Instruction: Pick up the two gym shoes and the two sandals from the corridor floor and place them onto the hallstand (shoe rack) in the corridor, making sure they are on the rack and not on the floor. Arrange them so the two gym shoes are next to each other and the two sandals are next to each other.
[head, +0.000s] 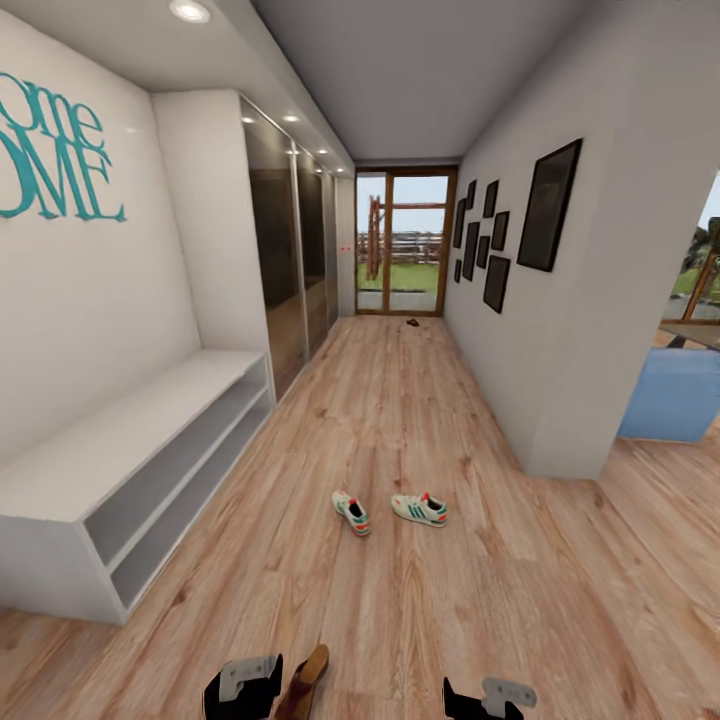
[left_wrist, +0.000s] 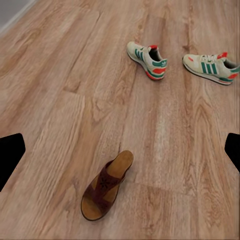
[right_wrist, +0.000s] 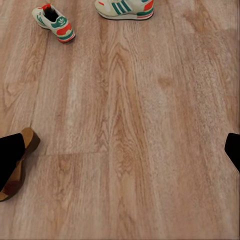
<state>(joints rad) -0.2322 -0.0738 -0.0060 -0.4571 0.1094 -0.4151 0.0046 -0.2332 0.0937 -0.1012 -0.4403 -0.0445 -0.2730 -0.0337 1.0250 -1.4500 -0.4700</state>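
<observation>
Two gym shoes, cream with green stripes, lie on the corridor floor (head: 420, 620) ahead of me: one (head: 351, 512) (left_wrist: 147, 60) (right_wrist: 54, 22) and its mate (head: 420, 509) (left_wrist: 210, 66) (right_wrist: 125, 7), about a shoe's length apart. A maroon sandal (head: 305, 683) (left_wrist: 107, 186) (right_wrist: 22, 160) lies on the planks just beside my left gripper (head: 243, 690) (left_wrist: 120, 150), which hangs open above it. My right gripper (head: 487, 698) (right_wrist: 120, 152) is open over bare floor. The pale hallstand (head: 130, 450) stands along the left wall with nothing on it.
A small dark shoe-like thing (head: 412, 322) lies far down the corridor by the glass door (head: 405, 240); it is too small to identify. Mirrored wardrobe doors (head: 285, 260) follow the hallstand. A white wall corner (head: 570, 440) juts in on the right, with a blue block (head: 675, 395) behind it.
</observation>
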